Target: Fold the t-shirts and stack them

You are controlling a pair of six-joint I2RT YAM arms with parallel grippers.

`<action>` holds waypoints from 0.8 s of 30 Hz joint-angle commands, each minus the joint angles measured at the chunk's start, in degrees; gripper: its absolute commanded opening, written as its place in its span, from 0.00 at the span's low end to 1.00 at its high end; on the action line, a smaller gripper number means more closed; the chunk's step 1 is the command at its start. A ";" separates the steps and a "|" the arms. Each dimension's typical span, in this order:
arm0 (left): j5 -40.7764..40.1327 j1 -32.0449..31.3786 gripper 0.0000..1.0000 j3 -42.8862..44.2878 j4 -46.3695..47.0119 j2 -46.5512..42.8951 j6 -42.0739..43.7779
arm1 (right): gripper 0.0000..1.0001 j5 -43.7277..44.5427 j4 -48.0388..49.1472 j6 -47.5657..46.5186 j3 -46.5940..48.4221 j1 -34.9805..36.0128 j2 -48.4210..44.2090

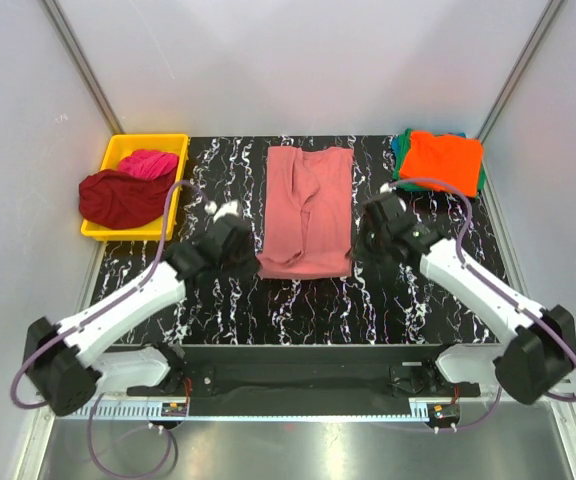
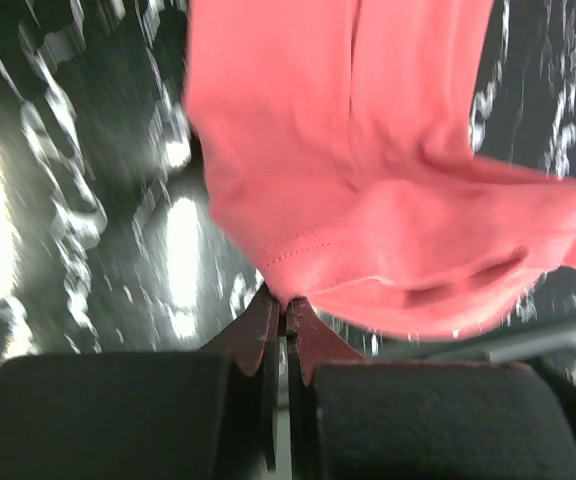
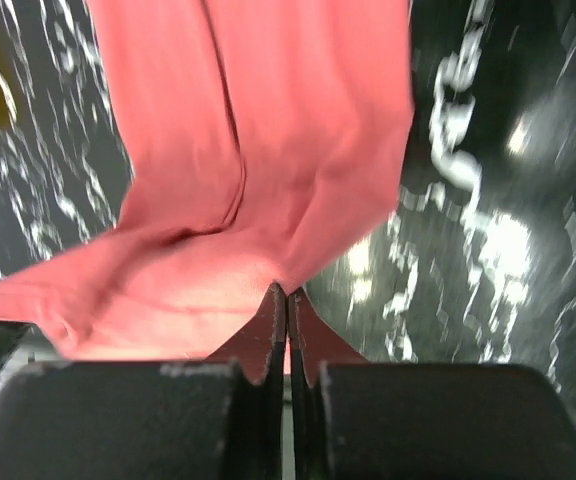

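Observation:
A salmon-pink t-shirt (image 1: 308,210) lies as a long narrow strip in the middle of the black marbled table (image 1: 218,310), its near end curled up. My left gripper (image 1: 246,262) is shut on the shirt's near left corner (image 2: 298,270). My right gripper (image 1: 360,252) is shut on the near right corner (image 3: 298,250). Both hold the near hem lifted off the table. A folded orange t-shirt (image 1: 442,160) lies on top of a green one (image 1: 400,150) at the back right.
A yellow bin (image 1: 173,190) at the back left holds a dark red shirt (image 1: 118,198) and a magenta shirt (image 1: 148,162). Grey walls enclose the table on three sides.

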 commanded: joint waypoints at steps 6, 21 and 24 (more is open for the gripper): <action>0.11 8.56 0.00 19.39 0.61 16.19 14.36 | 0.00 0.48 1.60 -9.95 12.94 -9.49 12.25; 8.89 19.90 0.08 48.37 -2.29 50.37 19.64 | 0.09 -10.04 6.88 -12.42 31.38 -19.77 39.91; 14.34 23.49 0.50 66.60 -10.53 62.82 20.17 | 0.81 -12.97 0.58 -12.94 48.58 -22.41 51.24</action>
